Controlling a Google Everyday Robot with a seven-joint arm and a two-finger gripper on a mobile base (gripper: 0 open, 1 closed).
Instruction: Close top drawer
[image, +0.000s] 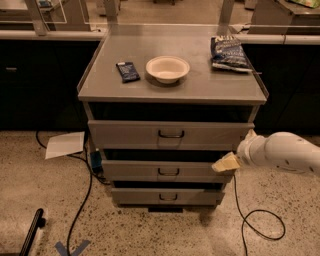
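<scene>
A grey cabinet (200, 86) of three drawers was seen from the front and above. The top drawer (125, 135), the widest of the three, was drawn out; its front stood forward of the frame, and a dark gap was left between it and the cabinet top. The middle drawer (130, 171) and the bottom drawer (132, 196) were stepped back beneath it.

A white arm (285, 152) was reached in from the right. Its gripper (226, 163) was held low at the right end of the middle drawer's front, just under the top drawer's lower right corner. The gripper was fully open, and nothing was seen to be held in it.

The closing push was judged not yet begun. For it to be done well, the gripper would best be raised onto the top drawer's front and brought towards the handle (171, 134) at its centre. A push made at the right end was thought likely to skew the tray in its slides. The force should be directed straight back and applied steadily until the front was flush with the frame. The middle drawer should not be caught on the way up.

A slam was to be avoided, since a bowl (167, 68), a bag (229, 52) and a dark packet (128, 71) were resting on the top.
</scene>
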